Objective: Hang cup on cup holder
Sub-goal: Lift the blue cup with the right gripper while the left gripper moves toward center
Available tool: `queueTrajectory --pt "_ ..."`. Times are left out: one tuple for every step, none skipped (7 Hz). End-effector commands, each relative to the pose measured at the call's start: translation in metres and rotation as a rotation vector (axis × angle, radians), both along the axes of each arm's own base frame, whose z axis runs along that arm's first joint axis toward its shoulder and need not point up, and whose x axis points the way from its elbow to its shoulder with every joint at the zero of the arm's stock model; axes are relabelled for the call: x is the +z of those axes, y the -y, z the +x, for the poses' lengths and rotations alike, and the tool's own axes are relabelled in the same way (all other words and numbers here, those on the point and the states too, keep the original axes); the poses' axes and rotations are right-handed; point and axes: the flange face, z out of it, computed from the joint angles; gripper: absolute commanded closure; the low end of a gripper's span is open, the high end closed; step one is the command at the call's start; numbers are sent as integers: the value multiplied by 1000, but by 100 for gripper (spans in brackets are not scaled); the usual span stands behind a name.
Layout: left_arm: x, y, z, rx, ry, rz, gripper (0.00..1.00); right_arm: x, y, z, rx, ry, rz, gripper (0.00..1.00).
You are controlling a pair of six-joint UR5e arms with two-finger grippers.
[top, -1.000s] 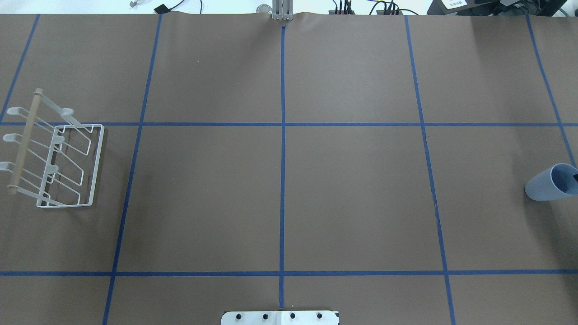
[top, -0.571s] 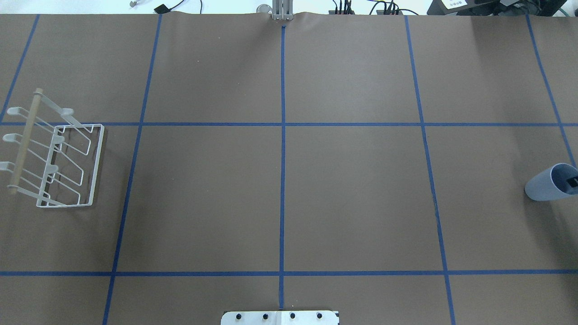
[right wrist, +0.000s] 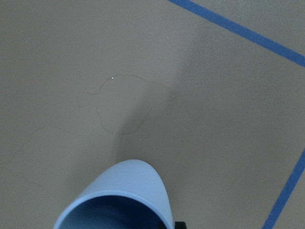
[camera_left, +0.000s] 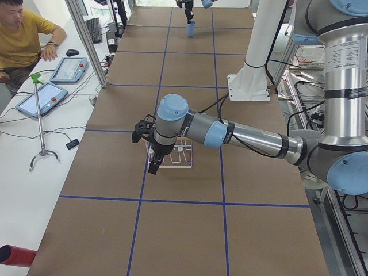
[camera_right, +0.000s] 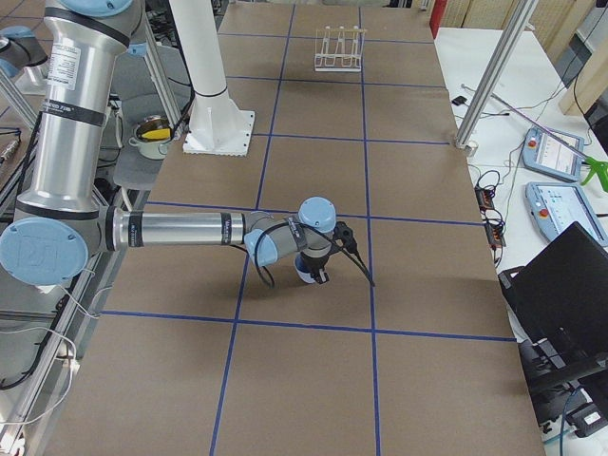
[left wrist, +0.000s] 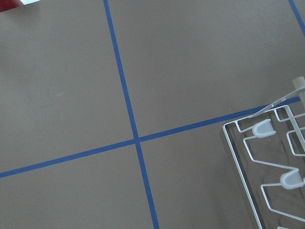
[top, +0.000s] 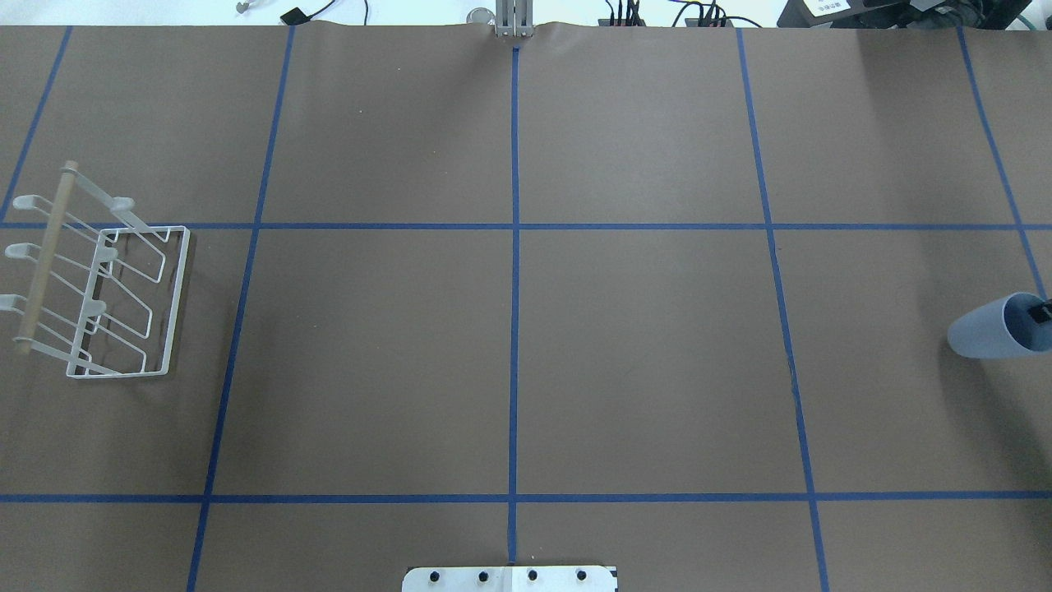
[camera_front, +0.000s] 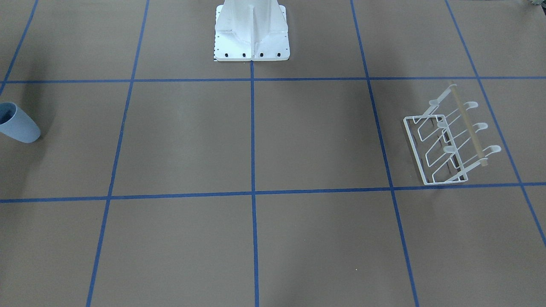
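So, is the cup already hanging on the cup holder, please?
No: the cup is at the overhead view's far right, and the cup holder at its far left has bare prongs.

table (top: 641, 353): blue tape grid | operator (camera_left: 26, 37): yellow shirt | tablets (camera_left: 68, 69): perhaps pendants

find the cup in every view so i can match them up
Front-facing: cup at far left edge.
Overhead: cup at far right edge.
Exterior left: cup top centre, far end.
Exterior right: centre, mostly hidden under the near wrist.
Left wrist: not in it.
Right wrist: cup bottom centre.
Landmark: rack, at the opposite table end; absent from right wrist.
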Motion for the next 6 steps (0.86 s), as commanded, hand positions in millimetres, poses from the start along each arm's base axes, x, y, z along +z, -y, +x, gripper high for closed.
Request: queueTrajectory --pt "-48 -3 1 -58 -32 51 1 -36 24 27 115 90 -27 100" --pt "-83 -5 3 -99 -64 139 1 -64 35 25 181 127 -71 100" --pt "-108 4 9 -88 -80 244 1 -90 37 24 227 153 -88 100" --pt "-126 10 23 -122 -143 237 1 -112 35 24 278 207 -86 100" --pt "-144 9 50 -154 -247 244 1 -125 31 24 353 299 -107 100" --pt "-157 4 80 -156 -334 246 1 -142 23 24 402 400 -130 100"
